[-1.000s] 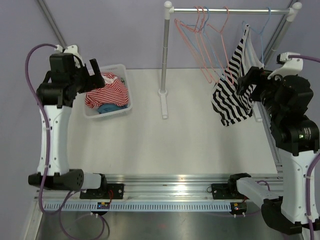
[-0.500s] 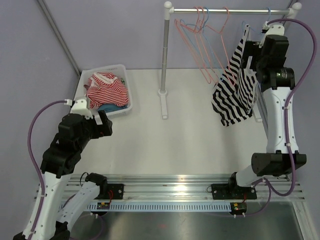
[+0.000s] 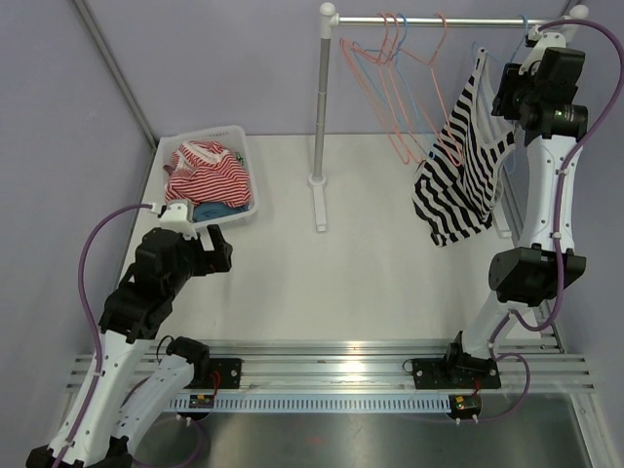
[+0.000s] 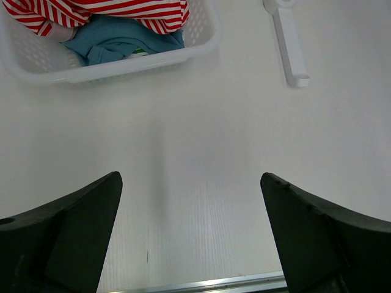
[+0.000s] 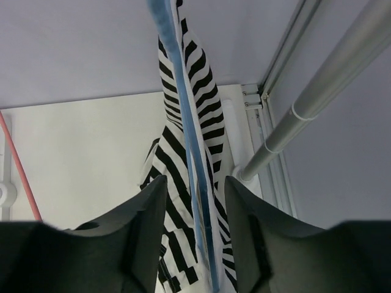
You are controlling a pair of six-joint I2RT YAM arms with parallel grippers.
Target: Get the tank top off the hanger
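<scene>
High at the right end of the rail (image 3: 439, 19): black-and-white striped tank top (image 3: 453, 185), draped on a blue hanger (image 5: 179, 104), body of the cloth drooping in folds over the white table (image 3: 370, 273). Just left of it on the same rail, a cluster of pink and blue hangers (image 3: 402, 107), close to the striped cloth. Right arm stretched tall, right gripper (image 3: 507, 97) raised to the top of the garment, beside the strap. From the right wrist view: 2 dark fingers (image 5: 143, 232) set 1 on each side of the hanger bar and the striped fabric, jaws narrowed partway around both. Slivers of cloth visible between bar and each finger; cannot tell whether pinching or only flanking. Tank top not off the hanger.

Down at the near left, left arm folded low, left gripper (image 3: 216, 246) hanging over bare tabletop, just in front of a white basket (image 3: 239, 216). Jaws spread wide, holding nothing, tips well apart with only table between. Inside the basket, a red-and-white striped garment (image 3: 205, 171) heaped over a blue garment (image 4: 116, 39). Near the table's middle, rack post (image 3: 322, 107) standing upright on a flat white foot (image 4: 287, 43), well apart from both grippers.
</scene>
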